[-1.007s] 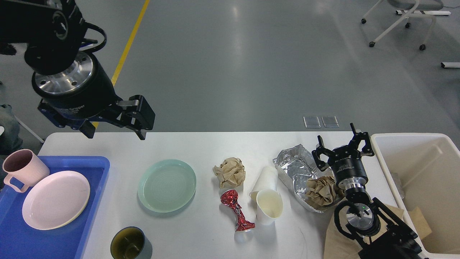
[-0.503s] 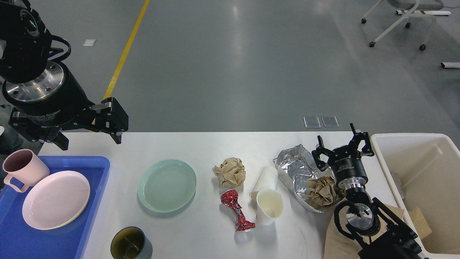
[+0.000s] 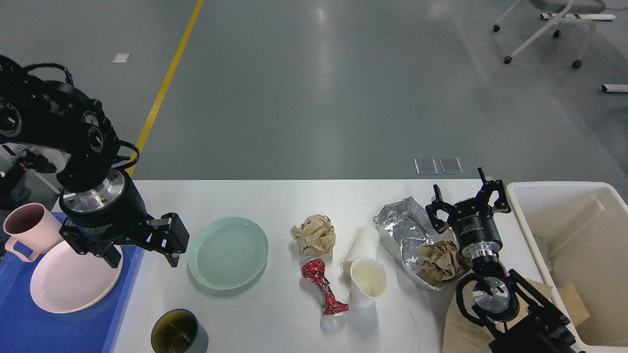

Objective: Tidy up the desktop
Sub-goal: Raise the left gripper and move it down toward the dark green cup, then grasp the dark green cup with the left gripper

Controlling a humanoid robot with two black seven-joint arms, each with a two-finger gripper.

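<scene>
The white desktop (image 3: 274, 201) holds a pale green plate (image 3: 228, 252), a crumpled brown paper ball (image 3: 314, 234), a crushed red can (image 3: 324, 287), two white paper cups, one lying (image 3: 362, 244) and one tilted (image 3: 368, 282), and a dark green cup (image 3: 176, 333). A crumpled foil container (image 3: 405, 228) holds another brown paper ball (image 3: 439, 260). My left gripper (image 3: 142, 249) is open and empty, still well above the blue tray's right edge, just left of the green plate. My right gripper (image 3: 466, 202) is open and empty, beside the foil container's right end.
A blue tray (image 3: 24, 323) at the left holds a pink plate (image 3: 68, 282) and a pink mug (image 3: 29, 230). A cream-white bin (image 3: 520, 206) stands at the right edge. Brown paper (image 3: 461, 328) lies under my right arm. An office chair stands on the floor beyond.
My left arm has swung left and then down, from high above the table's back left edge to a lower point, still well above the table, left of the green plate. The right arm has not moved.
</scene>
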